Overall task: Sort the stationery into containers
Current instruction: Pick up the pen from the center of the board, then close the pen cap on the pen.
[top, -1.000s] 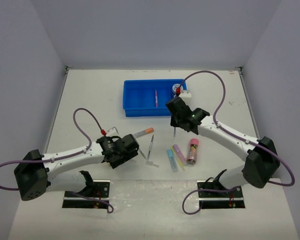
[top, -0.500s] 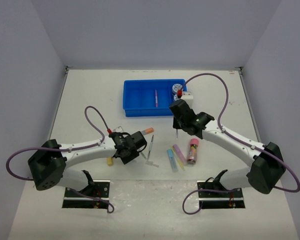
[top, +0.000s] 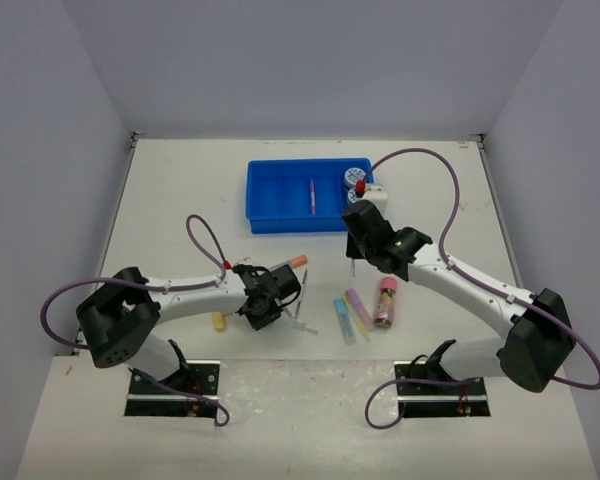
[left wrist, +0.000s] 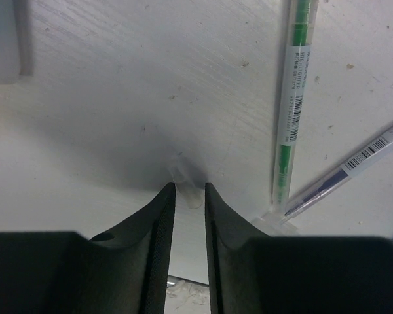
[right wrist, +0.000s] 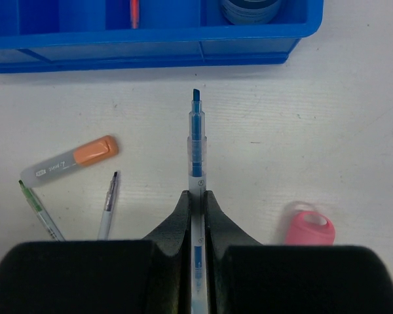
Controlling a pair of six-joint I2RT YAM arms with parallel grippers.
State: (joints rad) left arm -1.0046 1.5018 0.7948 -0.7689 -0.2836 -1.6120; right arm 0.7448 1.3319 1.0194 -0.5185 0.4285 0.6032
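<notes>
Right claw (right wrist: 196, 194) clamps a blue pen (right wrist: 196, 134) before the tray (right wrist: 150, 51); left claw (left wrist: 190, 187), narrowly apart, straddles a clear piece (left wrist: 182, 169).

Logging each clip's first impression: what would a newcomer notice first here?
The right gripper is shut on a blue pen pointing at the bright blue tray just ahead. Left of centre, the left gripper has its jaws narrow around a small clear piece beside a green pen.
</notes>
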